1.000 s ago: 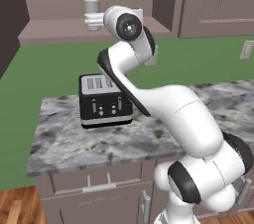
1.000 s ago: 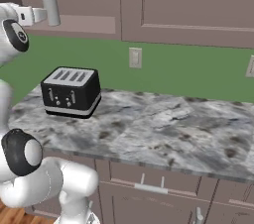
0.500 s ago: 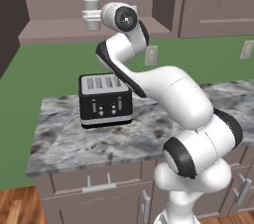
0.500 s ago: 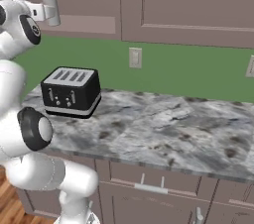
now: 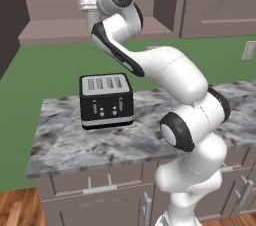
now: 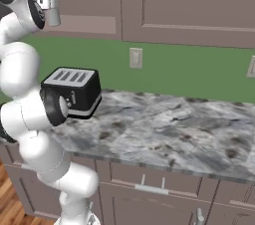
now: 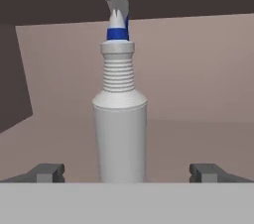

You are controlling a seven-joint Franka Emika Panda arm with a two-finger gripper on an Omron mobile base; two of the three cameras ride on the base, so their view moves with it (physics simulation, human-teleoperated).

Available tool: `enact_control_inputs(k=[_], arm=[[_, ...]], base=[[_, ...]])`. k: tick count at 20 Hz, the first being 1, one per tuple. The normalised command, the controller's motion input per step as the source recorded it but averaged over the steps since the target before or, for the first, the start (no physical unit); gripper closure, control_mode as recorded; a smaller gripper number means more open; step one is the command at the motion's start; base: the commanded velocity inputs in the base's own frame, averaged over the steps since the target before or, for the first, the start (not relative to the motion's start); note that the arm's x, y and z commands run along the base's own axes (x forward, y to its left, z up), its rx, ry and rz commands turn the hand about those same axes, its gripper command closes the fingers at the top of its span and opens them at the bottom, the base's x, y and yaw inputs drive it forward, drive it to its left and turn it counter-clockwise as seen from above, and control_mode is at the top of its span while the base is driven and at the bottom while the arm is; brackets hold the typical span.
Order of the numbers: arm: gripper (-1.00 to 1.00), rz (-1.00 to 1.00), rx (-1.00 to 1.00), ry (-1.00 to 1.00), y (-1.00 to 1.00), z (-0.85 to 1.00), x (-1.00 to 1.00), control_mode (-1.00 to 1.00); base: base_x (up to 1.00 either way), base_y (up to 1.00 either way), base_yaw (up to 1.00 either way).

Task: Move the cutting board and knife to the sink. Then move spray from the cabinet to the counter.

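Stage: the arm is reaching up into the cabinet (image 5: pixel 75 32) recess; judging by the scene, the spray half of the task is under way.
Spray (image 7: pixel 119 119): it is standing upright on the recess shelf, well above the counter (image 6: pixel 164 134), nozzle on top with its blue collar showing.
Gripper (image 7: pixel 126 173): its fingers are standing wide apart, one on each side of the bottle's base in the hand view, not yet clamping anything.
Alignment: the bottle is sitting roughly midway between the two fingertips (image 7: pixel 47 172), slightly nearer the one on the left of that view; I cannot tell how far forward the tips are reaching along the body.
Risk, tipping: the bottle is tall and slim, so a finger arriving first on one side is likely to push it over or skate it back on the shelf.
Risk, shallow grip: closing with only the tips on the rounded body is likely to squeeze it out forward.
Risk, lift-out: the nozzle is rising close under the dark recess top in the hand view, so a steep lift could be knocking it there.
Risk, descent: the toaster (image 5: pixel 106 101) is sitting on the counter below the shelf, and a straight drop could be landing the bottle on it.
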Motion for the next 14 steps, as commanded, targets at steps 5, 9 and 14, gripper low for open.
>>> enact_control_inputs(k=[5,9,14], arm=[[-1.0,0.05,0.0,0.0,-0.02,0.0,0.17,-1.0],[-1.0,0.01,0.0,0.06,0.0,0.02,0.27,-1.0],[-1.0,0.0,-0.01,0.11,0.0,0.02,0.38,-1.0]], base=[[0.0,0.0,0.0],[0.0,0.0,0.0],[0.0,0.0,0.0]])
